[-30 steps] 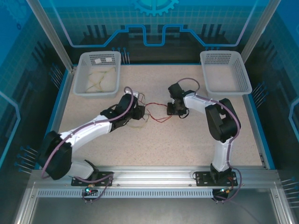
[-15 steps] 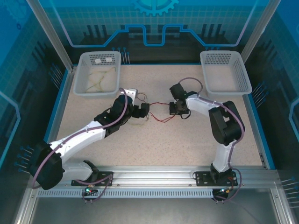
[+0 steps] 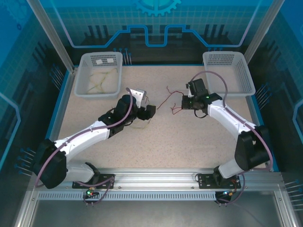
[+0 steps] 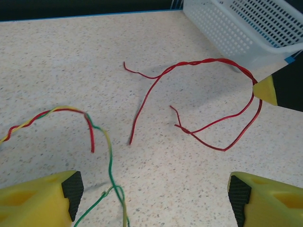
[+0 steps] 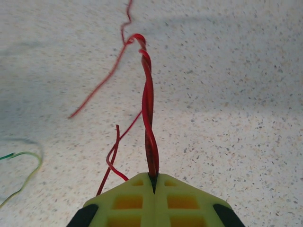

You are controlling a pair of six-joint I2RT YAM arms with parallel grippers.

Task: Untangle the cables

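My right gripper (image 5: 152,178) is shut on a twisted pair of red cables (image 5: 147,109), which run away from its tip over the table. From above, the right gripper (image 3: 183,101) is right of centre, and the red cables (image 3: 165,98) trail to its left. My left gripper (image 4: 151,198) is open, its yellow fingers (image 4: 42,198) wide apart high over the table. A twisted red, yellow and green cable (image 4: 110,161) lies by its left finger. The red cables (image 4: 208,61) arc ahead of it towards the right gripper's tip (image 4: 265,90). From above, the left gripper (image 3: 149,113) is at mid table.
A white basket (image 3: 84,75) at the back left holds pale cables. A second white basket (image 3: 228,87) stands at the back right, close behind the right gripper; its wall (image 4: 227,28) also shows in the left wrist view. Blue rails edge the table.
The right gripper has shut on the red cables and carried them right and back, apart from the cables by the left gripper. The left gripper has opened and shifted slightly right.
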